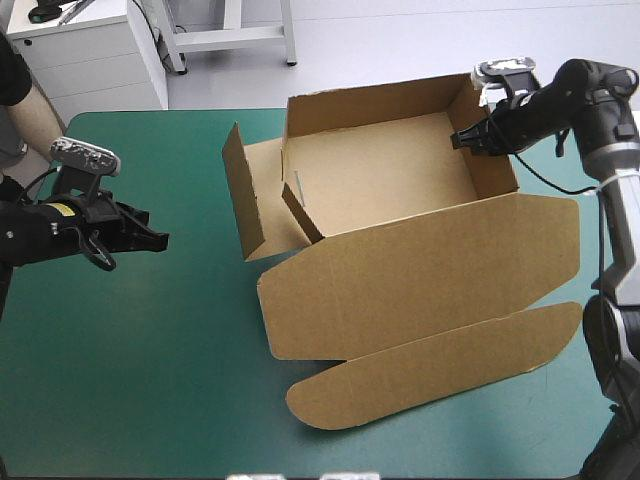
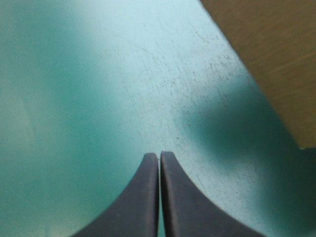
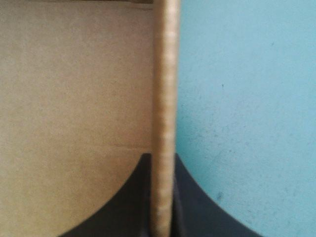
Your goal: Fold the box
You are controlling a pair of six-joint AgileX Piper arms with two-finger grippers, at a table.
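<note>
The brown cardboard box (image 1: 380, 170) is sitting on the far right part of the teal-green covered worktop (image 1: 120, 360) as an open tray. Its far wall and right wall (image 1: 492, 150) are standing upright, while the broad lid (image 1: 430, 280) and its rounded tuck flap (image 1: 440, 365) are lying flat toward the near edge. At the tray's left side, a tall side panel (image 1: 243, 190) is standing up, swung outward from the tray.

The right tool (image 1: 462, 140) is pinching the right wall at its top rim. In the right wrist view the tool (image 3: 163, 158) is showing one black finger on each side of the wall's edge (image 3: 165, 74), with the box's inside (image 3: 74, 89) to one side and bare cover (image 3: 247, 98) to the other.

The left tool (image 1: 150, 238) is hovering well left of the box. Its black fingers are pressing together with nothing between them (image 2: 159, 155), and it is pointing at bare cover (image 2: 98, 74), with a brown corner of board (image 2: 276, 54) lying ahead and to one side.
</note>
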